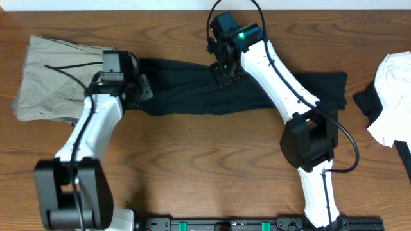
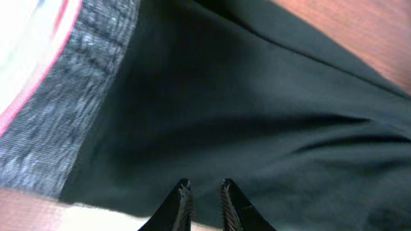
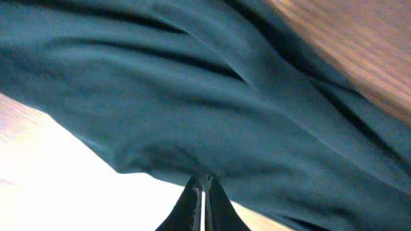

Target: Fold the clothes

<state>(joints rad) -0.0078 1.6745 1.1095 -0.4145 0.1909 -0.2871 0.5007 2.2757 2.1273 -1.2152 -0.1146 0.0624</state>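
Observation:
The clothes, long black leggings, lie stretched across the wooden table from left to right. Their red-and-grey waistband shows at the left of the left wrist view. My left gripper is at that waist end. In the left wrist view its jaws stand only a narrow gap apart, over the near edge of the black fabric. My right gripper is at the middle of the leggings' far edge. It is shut on nothing, above the fabric, which lies loose below its fingertips.
Khaki-beige trousers lie at the far left, next to the waist end and partly under my left arm. A white garment with a dark piece beside it lies at the right edge. Bare wood shows in front of the leggings.

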